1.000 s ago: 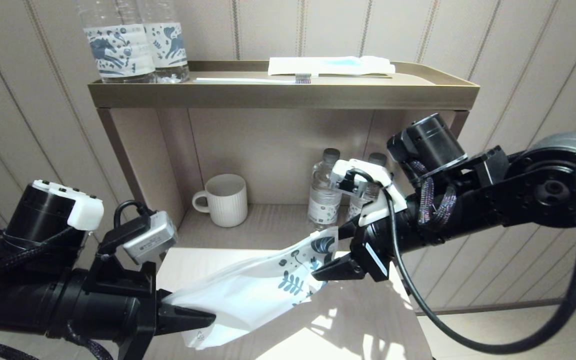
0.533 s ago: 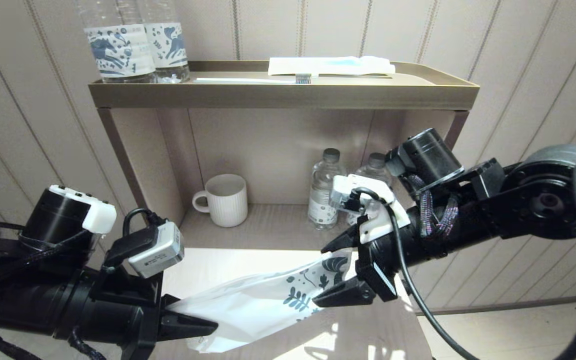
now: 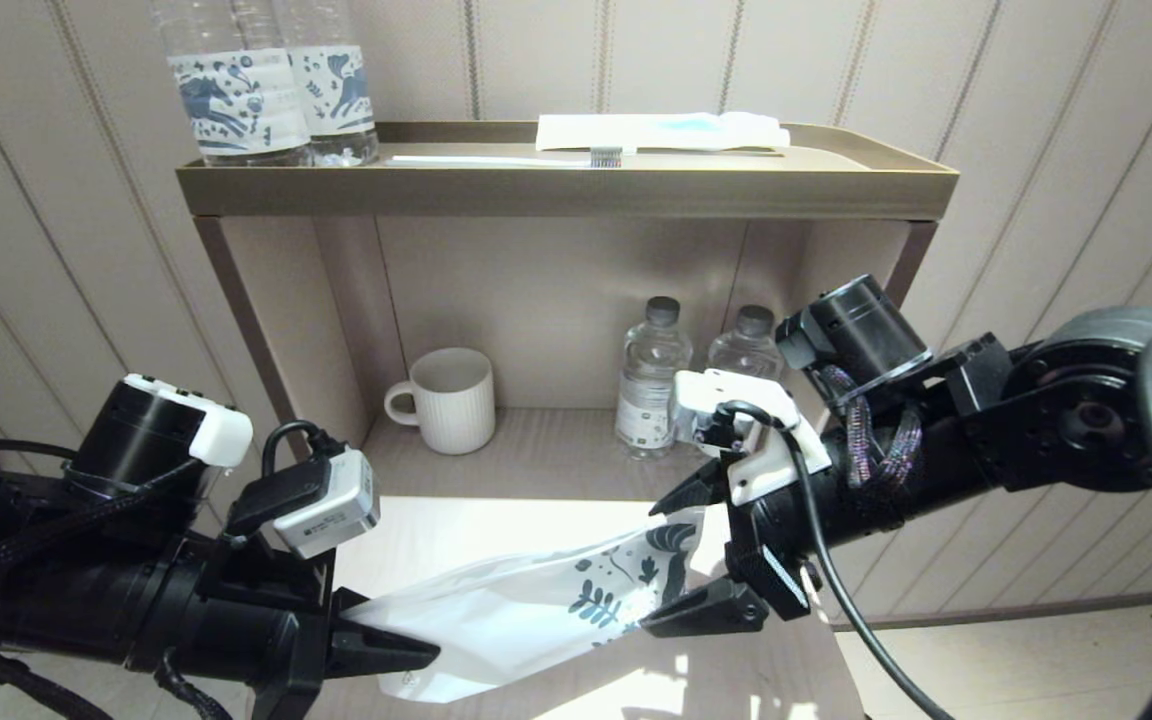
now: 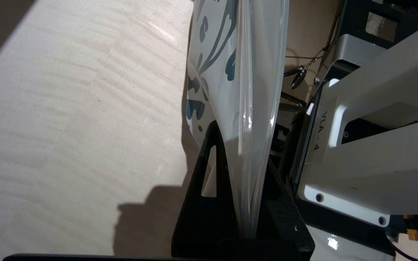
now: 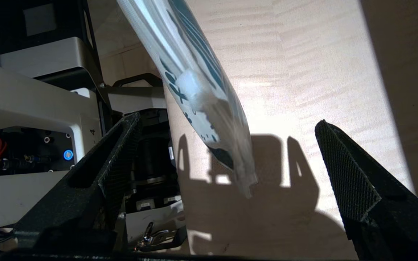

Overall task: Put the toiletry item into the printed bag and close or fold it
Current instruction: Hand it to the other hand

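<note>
Two grippers flank the printed bag (image 3: 536,610) at lower centre: left gripper (image 3: 391,650) clenched on its plain end, right gripper (image 3: 691,550) spread wide (leafy end hanging untouched between its fingers (image 5: 354,181)), above the table (image 3: 456,530).

- A bronze-coloured shelf unit (image 3: 566,190) stands against the wall, its top a shallow tray with a raised rim.
- The wall (image 3: 1036,120) behind and on both sides of the unit is beige panelling with narrow vertical grooves.
- Below the unit's top is an open niche with a plain beige back and a pale wood-grain floor.
- In front of the niche lies a light wooden tabletop (image 3: 436,530), just below the unit.
- Bright sunlight falls across the tabletop, casting hard shadows on it.
- Right of the unit, a dark skirting strip (image 3: 1016,608) runs along the wall's foot above pale flooring.
</note>
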Tool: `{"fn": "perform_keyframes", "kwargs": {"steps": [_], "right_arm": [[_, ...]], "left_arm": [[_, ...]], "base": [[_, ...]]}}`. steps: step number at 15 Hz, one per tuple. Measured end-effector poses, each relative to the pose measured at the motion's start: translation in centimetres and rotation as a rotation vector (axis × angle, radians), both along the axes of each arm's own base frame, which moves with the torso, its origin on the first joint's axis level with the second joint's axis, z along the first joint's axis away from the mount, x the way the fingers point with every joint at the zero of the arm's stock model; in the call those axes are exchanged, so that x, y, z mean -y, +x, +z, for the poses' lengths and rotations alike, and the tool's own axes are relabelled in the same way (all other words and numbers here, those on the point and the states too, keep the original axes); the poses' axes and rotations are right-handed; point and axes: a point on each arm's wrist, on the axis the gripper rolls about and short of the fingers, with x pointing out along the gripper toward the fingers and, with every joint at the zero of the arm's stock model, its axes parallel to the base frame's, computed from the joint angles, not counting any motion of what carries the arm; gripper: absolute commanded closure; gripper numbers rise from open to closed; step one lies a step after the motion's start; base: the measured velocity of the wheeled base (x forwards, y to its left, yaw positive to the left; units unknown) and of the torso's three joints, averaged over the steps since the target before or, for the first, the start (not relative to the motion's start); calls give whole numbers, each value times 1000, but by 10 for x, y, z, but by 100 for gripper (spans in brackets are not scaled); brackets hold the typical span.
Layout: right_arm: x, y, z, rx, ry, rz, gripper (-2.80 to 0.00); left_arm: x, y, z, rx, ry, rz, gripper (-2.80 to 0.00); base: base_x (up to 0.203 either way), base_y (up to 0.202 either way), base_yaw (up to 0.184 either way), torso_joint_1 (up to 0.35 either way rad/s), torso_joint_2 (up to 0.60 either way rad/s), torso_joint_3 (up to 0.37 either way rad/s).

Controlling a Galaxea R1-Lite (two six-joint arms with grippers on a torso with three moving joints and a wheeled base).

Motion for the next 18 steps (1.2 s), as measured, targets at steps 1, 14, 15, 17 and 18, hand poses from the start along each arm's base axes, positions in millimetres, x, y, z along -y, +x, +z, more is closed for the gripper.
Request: {"fn": "perform_keyframes", "kwargs": {"steps": [1,14,15,17,18], "right_arm": [[-1,0,0,3,-1,3,-280],[-4,10,-3,35,24,16,-280],[-4,11,-2,38,27,15,-280],[-4,12,0,44,31,13,-280],[-4,12,1,46,35,16,-280]], "left_arm": [[0,0,0,0,0,0,0],[-5,1,-2,-2,-12,-4,0],[-5,1,-1,-1,-13,-3,0],[-5,1,-2,-2,-12,-5,0],[-5,1,-2,-2,-12,-5,0]], "base": [[0,0,0,0,0,0],[0,0,0,0,0,0],[0,0,0,0,0,0],[0,0,0,0,0,0],[0,0,0,0,0,0]]}}
